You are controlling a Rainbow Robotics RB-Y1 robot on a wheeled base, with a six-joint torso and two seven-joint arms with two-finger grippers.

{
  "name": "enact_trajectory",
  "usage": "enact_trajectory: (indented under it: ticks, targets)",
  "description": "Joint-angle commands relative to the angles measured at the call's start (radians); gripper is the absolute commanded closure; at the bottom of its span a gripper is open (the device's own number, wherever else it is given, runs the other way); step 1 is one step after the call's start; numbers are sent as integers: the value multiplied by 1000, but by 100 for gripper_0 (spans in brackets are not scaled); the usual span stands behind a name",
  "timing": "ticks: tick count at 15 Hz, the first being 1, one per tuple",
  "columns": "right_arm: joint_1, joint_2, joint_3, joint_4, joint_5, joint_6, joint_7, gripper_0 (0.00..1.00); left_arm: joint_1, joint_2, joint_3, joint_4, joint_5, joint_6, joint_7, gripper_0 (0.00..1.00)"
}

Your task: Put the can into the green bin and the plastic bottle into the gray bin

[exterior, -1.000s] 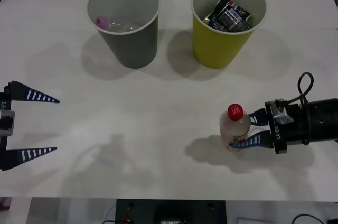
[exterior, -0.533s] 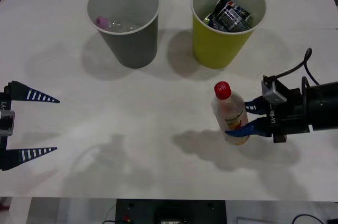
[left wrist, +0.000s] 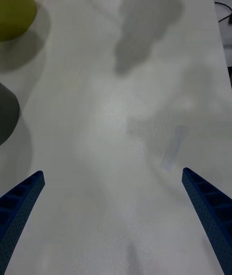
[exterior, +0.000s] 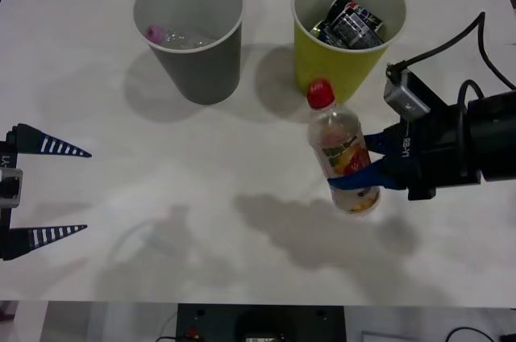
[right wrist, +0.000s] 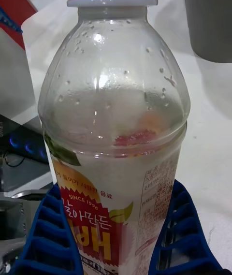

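Above the table, just in front of the green bin (exterior: 348, 31), the plastic bottle (exterior: 343, 151) hangs tilted, pinched low on its label by the right gripper (exterior: 360, 175). Grip below the middle: the bottle may pivot or slip, or drop into the nearer bin, not the gray bin (exterior: 189, 31). Left gripper (exterior: 48, 190) waits spread wide.
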Motion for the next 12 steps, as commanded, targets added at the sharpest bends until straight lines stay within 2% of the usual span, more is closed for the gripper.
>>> enact_trajectory:
  ticks: [1,5,10,12]
  targets:
    - [-82,-49,19,-40,2,2,-160,100,0,0,0,0,0,0,0,2]
    - [-277,-148,174,-24,-1,112,-286,100,0,0,0,0,0,0,0,2]
    - [-582,-176,362,123,-83,112,-287,100,0,0,0,0,0,0,0,2]
    - [-738,-175,477,195,-104,112,-289,100,0,0,0,0,0,0,0,2]
